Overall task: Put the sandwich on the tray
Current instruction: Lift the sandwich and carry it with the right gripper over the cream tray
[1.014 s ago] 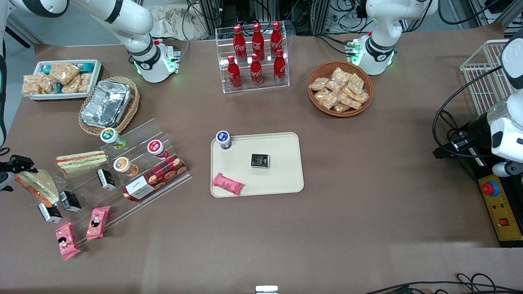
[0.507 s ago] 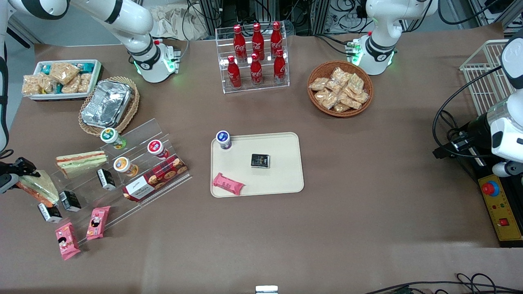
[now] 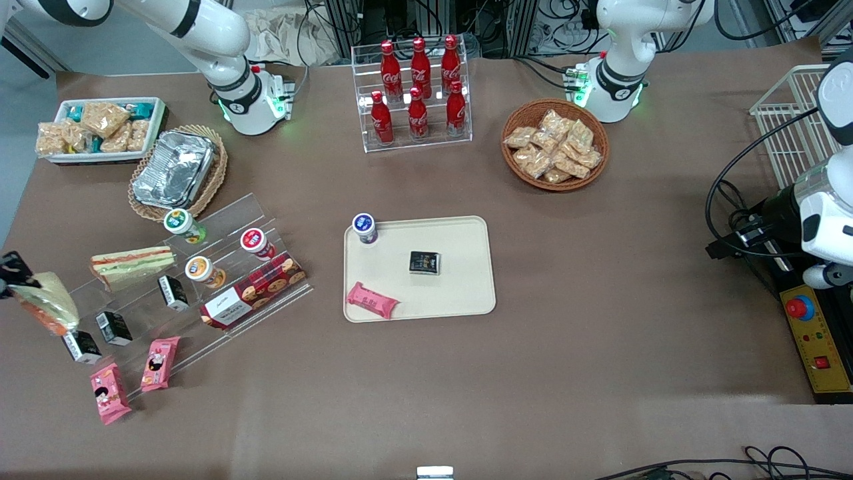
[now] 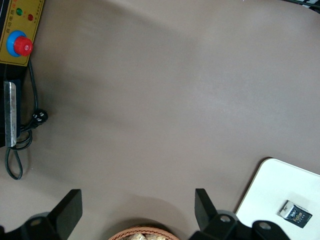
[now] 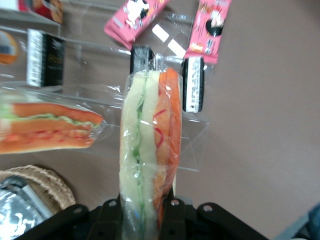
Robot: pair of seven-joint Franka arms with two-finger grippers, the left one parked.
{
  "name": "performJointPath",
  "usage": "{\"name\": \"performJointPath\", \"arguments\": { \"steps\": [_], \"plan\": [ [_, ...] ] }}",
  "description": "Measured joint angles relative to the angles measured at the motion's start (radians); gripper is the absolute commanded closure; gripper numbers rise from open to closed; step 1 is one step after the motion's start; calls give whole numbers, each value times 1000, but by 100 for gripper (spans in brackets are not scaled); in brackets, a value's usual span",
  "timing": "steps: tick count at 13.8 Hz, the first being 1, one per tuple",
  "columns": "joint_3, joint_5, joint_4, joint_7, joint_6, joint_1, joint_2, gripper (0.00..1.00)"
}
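Observation:
My gripper (image 3: 12, 272) is at the working arm's end of the table, at the edge of the front view, shut on the sandwich (image 3: 45, 301), a wrapped wedge with pale bread and orange filling. It holds it lifted off the clear stepped shelf (image 3: 220, 267). In the right wrist view the sandwich (image 5: 149, 150) stands clamped between the two black fingers (image 5: 172, 212). The cream tray (image 3: 460, 293) lies mid-table, well away toward the parked arm, with a small cup (image 3: 364, 228), a black packet (image 3: 424, 262) and a pink bar (image 3: 372, 300) on it.
A second sandwich with green-and-red filling (image 3: 132, 264) lies on the shelf beside several cups, black packets and a cookie box (image 3: 253, 291). Pink bars (image 3: 110, 392) lie nearer the camera. A foil container in a basket (image 3: 174, 169), a snack dish (image 3: 100, 128) and a cola rack (image 3: 414, 93) stand farther back.
My gripper has moved up a little with the sandwich, which has come up off the shelf. Nothing else has moved.

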Motion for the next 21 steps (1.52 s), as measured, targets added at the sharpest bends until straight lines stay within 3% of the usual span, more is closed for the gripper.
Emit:
{"name": "performJointPath", "arguments": {
  "steps": [4,8,10,12,14,16,21],
  "plan": [
    [6,1,81,56,-108,64,-84,73],
    [15,7,86,247,-248,228,-182,73],
    [17,65,84,316,-266,335,-203,73],
    [18,178,76,347,-267,397,-199,73],
    [18,218,66,331,-260,462,-172,73],
    [18,216,62,306,-208,566,-133,73],
    [16,142,53,281,-34,834,-18,73]
  ]
}}
